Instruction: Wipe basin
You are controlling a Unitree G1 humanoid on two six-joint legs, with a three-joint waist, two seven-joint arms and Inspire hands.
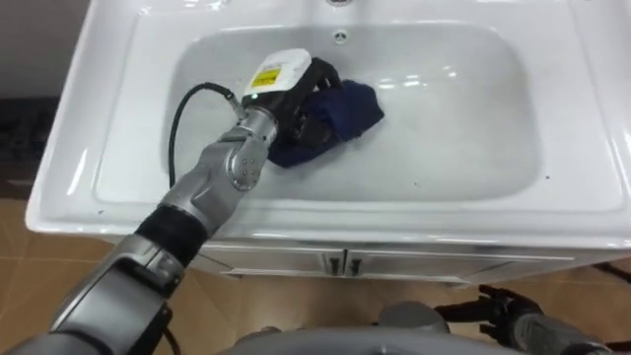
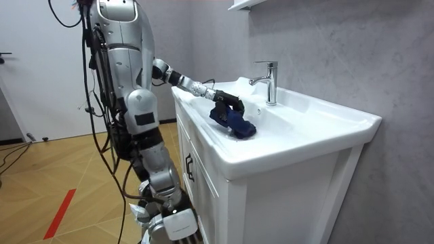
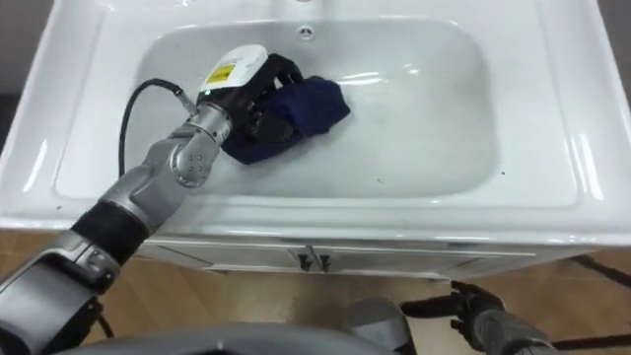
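Robot: stands on the wooden floor (image 2: 54, 176) close against the front of the cabinet, upright, with its left arm stretched out over the basin.
Cabinet (image 2: 271, 196): white vanity with doors below, set against a grey wall; its top surface carries the basin.
Basin (image 1: 463, 118): white and rectangular, with a wide flat rim and an overflow hole in the far wall. The bowl looks bare apart from the cloth and the hand on it.
Tap (image 2: 270, 81): chrome, upright at the back of the surface, its spout pointing over the bowl.
Cloth (image 1: 350, 106): dark blue and bunched, lying inside the bowl on its left half, near the far wall. Part of it is tucked under the left hand and the rest spills out to the right.
Left hand (image 1: 281, 77): down in the bowl on top of the cloth, back of the hand upward. Its dark fingers (image 1: 314, 123) are curled into the fabric and grip it.
Right hand (image 1: 518, 320): low at the lower right, in front of the cabinet doors and well apart from the cloth. It is probably idle; I cannot tell how its fingers are set.
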